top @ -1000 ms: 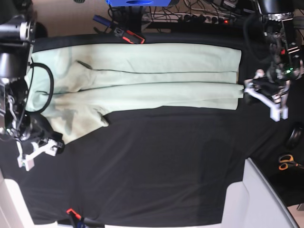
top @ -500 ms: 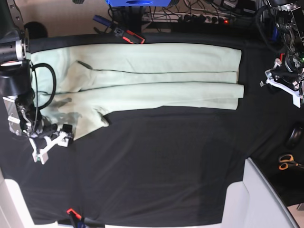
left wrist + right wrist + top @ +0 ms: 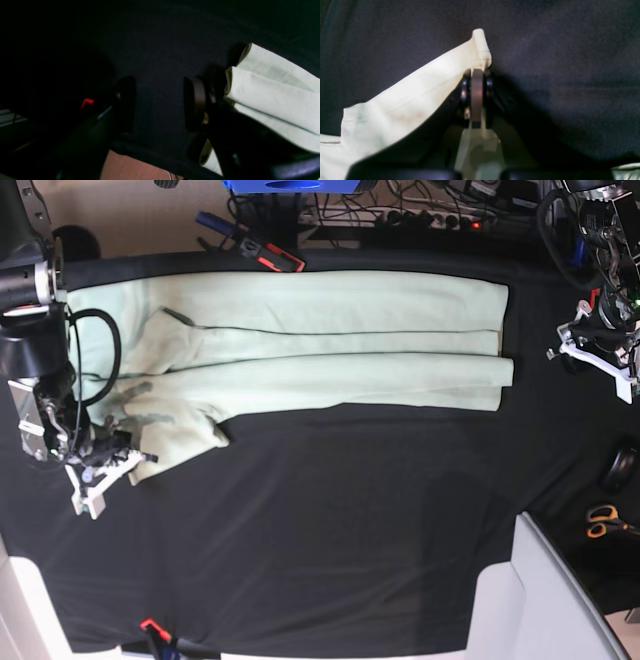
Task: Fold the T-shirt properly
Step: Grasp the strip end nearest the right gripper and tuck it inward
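Observation:
The pale mint T-shirt (image 3: 320, 340) lies folded into a long band along the far side of the black table cover (image 3: 330, 520). My right gripper (image 3: 108, 468) is at the shirt's near left corner. In the right wrist view its jaws (image 3: 477, 75) are shut on the T-shirt (image 3: 402, 100), with a small corner of fabric poking out past the tips. My left gripper (image 3: 598, 360) hovers past the shirt's right end, apart from it. In the left wrist view this gripper (image 3: 160, 103) is open with only black cloth between the pads, and the folded shirt edge (image 3: 265, 92) lies just to its right.
Orange-handled scissors (image 3: 603, 522) lie at the right edge. A white panel (image 3: 545, 600) sits at the near right corner. A red-and-black tool (image 3: 268, 255) and cables with a power strip (image 3: 430, 220) lie beyond the shirt's far edge.
My right gripper moved in to the shirt's near left corner and shut on the fabric. My left gripper pulled away from the shirt's right end, then stayed still.

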{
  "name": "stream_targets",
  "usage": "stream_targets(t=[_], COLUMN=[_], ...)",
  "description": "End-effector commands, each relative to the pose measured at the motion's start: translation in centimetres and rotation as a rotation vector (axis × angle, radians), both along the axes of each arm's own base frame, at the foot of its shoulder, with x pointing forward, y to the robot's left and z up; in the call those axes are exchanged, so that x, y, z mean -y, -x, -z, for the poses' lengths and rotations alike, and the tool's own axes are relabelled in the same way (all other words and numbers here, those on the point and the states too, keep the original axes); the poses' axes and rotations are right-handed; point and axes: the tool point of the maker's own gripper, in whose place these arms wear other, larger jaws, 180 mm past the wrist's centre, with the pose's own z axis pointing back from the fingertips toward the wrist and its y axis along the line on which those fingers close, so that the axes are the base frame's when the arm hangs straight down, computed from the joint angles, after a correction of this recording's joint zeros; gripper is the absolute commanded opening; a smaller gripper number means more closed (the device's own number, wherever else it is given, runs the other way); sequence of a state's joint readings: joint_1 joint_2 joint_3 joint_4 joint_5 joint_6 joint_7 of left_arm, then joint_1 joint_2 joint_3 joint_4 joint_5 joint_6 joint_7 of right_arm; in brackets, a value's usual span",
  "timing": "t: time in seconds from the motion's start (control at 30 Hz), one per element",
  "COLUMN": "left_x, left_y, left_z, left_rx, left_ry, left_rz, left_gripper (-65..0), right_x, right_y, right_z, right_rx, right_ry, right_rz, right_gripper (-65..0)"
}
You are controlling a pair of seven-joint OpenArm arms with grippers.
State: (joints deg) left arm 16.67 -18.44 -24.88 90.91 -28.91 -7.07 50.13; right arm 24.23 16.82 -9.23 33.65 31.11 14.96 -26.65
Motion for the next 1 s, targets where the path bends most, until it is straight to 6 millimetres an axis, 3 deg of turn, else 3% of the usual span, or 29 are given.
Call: stream_targets(t=[0.0,0.2,0.33,0.77,0.97], left_x=[-0.9,-1.1,-1.2,-1.7,-1.7], left_y=[-0.6,-0.5,-0.2,-0.5,-0.6], left_z=[-1.4,-1.3,-1.3,-1.7,-1.7], left_rx=[0.034,0.026,0.019,0.022,0.025], left_ry=[-0.035,-0.039,-0.046,-0.058,-0.058], left_rz=[0.002,0.001,0.005,0.007,0.007], left_gripper=[-34.6,-34.6,-34.6,-34.6,-34.6], right_x=[0.7,-1.0,-0.1,1.1,-0.3], right_y=[-1.7,-1.8,-0.6,6.4,10.0], right_z=[-1.7,-4.5,-5.8,-9.0,-8.9], right_rx=[0.051,0.153,0.142,0.082,0.043], right_ry=[0.003,0.008,0.017,0.0,-0.02], right_rz=[0.004,-0.06,-0.008,0.031,0.031], right_gripper=[-65.0,-65.0,-65.0,-65.0,-65.0])
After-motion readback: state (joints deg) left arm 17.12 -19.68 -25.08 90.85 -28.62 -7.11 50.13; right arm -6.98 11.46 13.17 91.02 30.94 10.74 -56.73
